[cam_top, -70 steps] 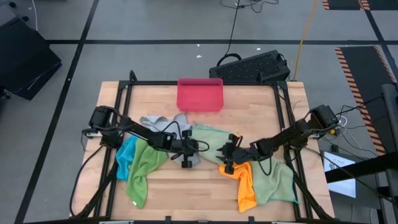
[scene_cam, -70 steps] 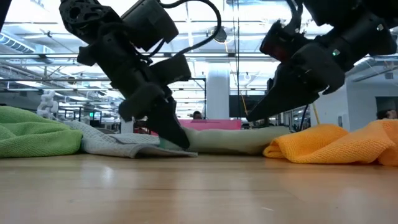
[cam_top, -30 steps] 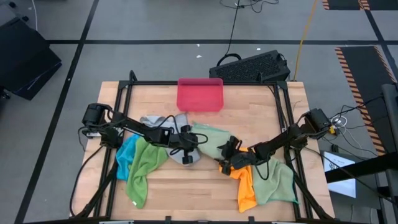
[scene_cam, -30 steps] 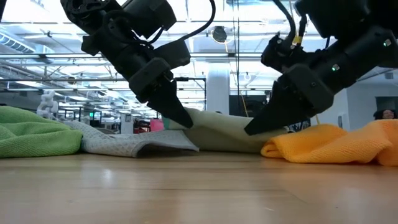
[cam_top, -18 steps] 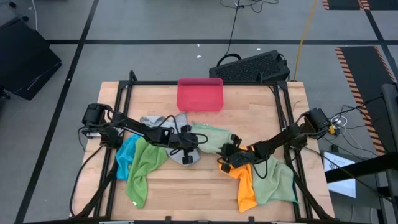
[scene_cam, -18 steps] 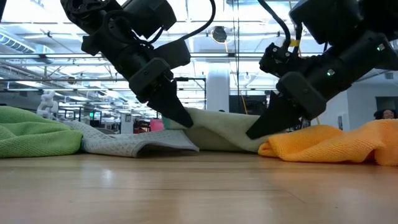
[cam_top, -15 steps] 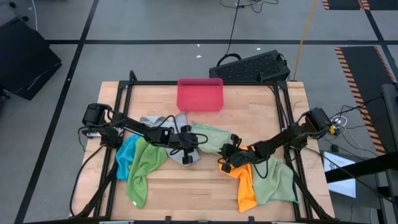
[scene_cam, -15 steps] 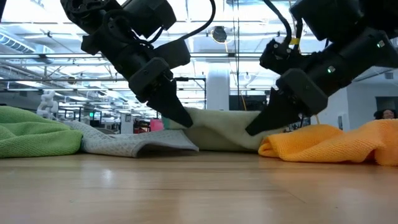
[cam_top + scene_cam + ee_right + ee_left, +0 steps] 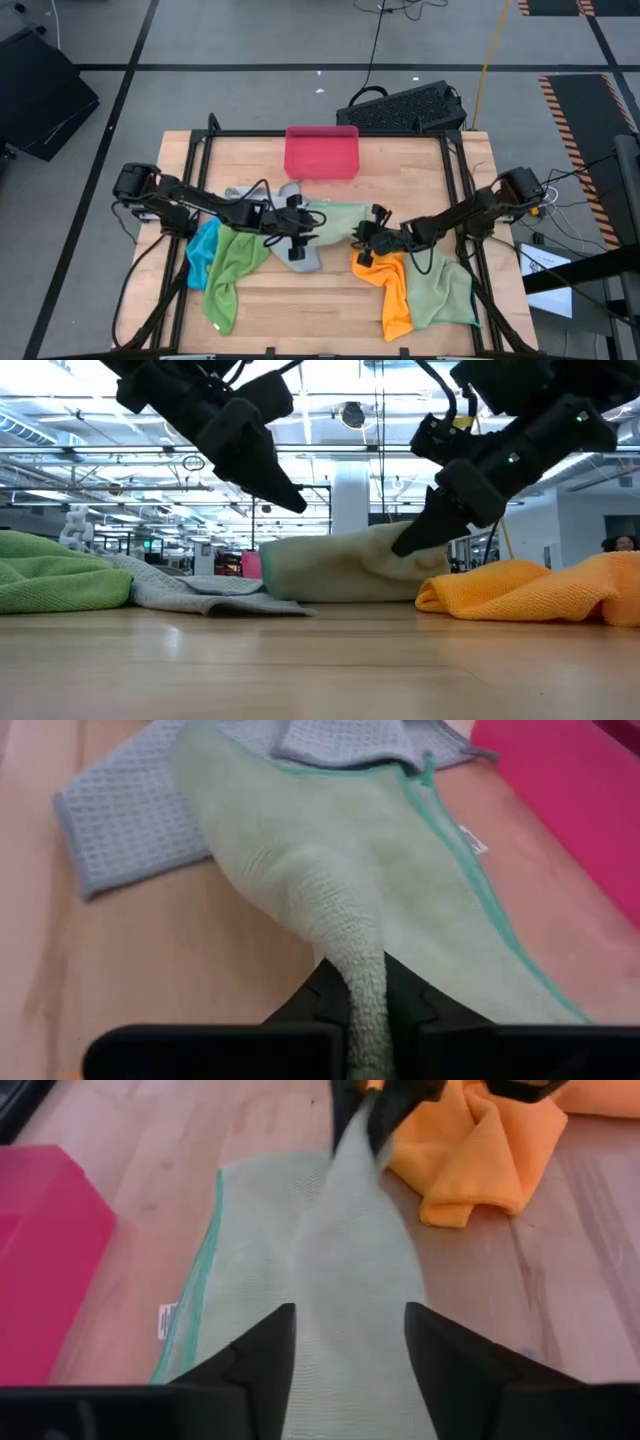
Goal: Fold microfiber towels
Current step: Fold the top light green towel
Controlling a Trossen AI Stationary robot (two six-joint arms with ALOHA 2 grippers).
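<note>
A pale green microfiber towel point(image 9: 335, 215) with a teal hem lies at the table's middle, its left part over a grey towel point(image 9: 303, 256). My right gripper point(image 9: 362, 240) is shut on the pale green towel's right end. My left gripper point(image 9: 305, 225) hovers open above the towel's left part point(image 9: 330, 1250) and touches nothing. The low view shows it raised clear point(image 9: 290, 500). More towels lie around: blue point(image 9: 203, 245) and green point(image 9: 235, 265) on the left, orange point(image 9: 392, 290) and light green point(image 9: 442, 292) on the right. My right gripper pinches a bunched ridge of the pale green towel point(image 9: 358, 955) between its two fingers, at the towel's right end. The fingers slant down from the table's right side. The held end point(image 9: 400, 545) is raised, and the near side is still up along to the left end.
A pink-red tray point(image 9: 322, 152) stands at the far middle of the table. A black frame point(image 9: 452, 170) runs along the table's edges. Bare wood shows near the front edge between the green and orange towels point(image 9: 310, 310).
My left gripper has let go of the pale green towel and risen. The towel's left end is still up, but falling. My right gripper has taken hold of the right end.
</note>
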